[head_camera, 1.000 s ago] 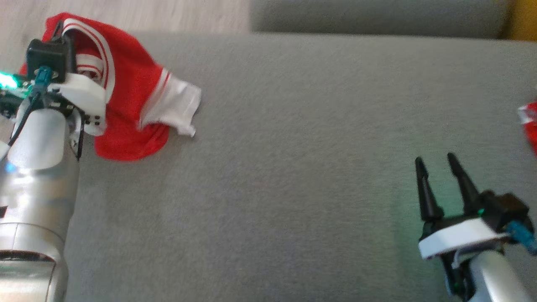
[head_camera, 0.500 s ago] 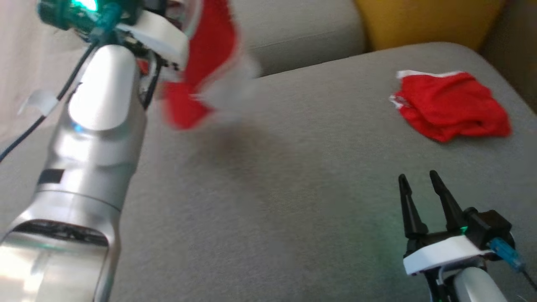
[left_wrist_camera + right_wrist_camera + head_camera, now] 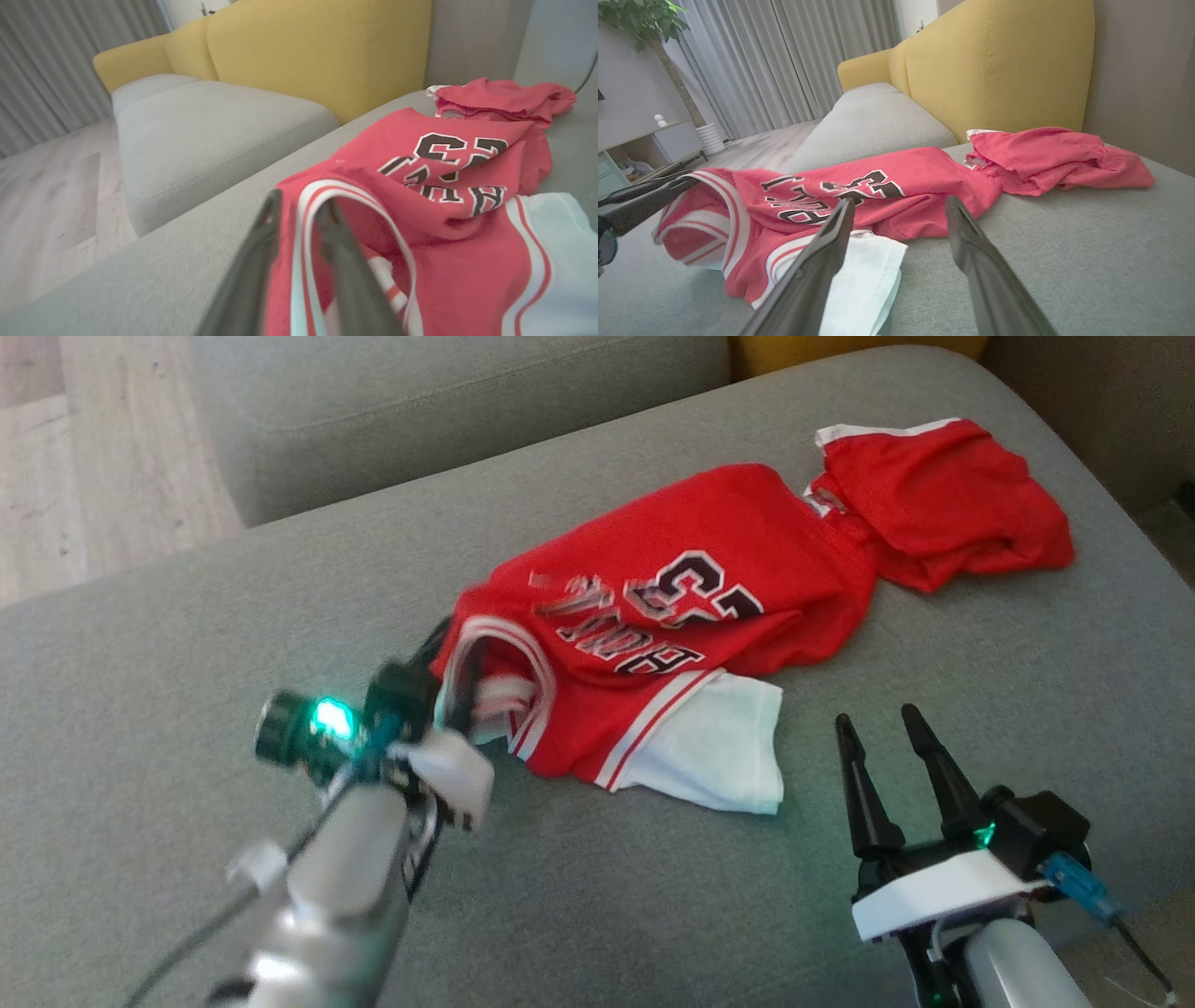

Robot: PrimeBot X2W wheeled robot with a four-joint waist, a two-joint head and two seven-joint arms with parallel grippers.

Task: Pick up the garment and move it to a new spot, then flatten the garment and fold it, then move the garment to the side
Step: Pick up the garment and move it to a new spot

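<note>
A red jersey with dark lettering and a white sleeve lies spread across the grey sofa seat. My left gripper is opening on its striped collar edge at the jersey's near left end, the trim between both fingers. The jersey stretches right toward a second red garment. My right gripper stands open over bare cushion, just right of the white sleeve, holding nothing.
A crumpled second red garment lies at the far right of the seat, touching the jersey. A yellow backrest rises behind it. Another grey cushion and wooden floor lie to the left. The seat's right edge drops off near my right arm.
The head camera has swung across the sofa. My left gripper carried the jersey from the far left, up through the air, and laid it out beside the second red garment. The right gripper stayed open.
</note>
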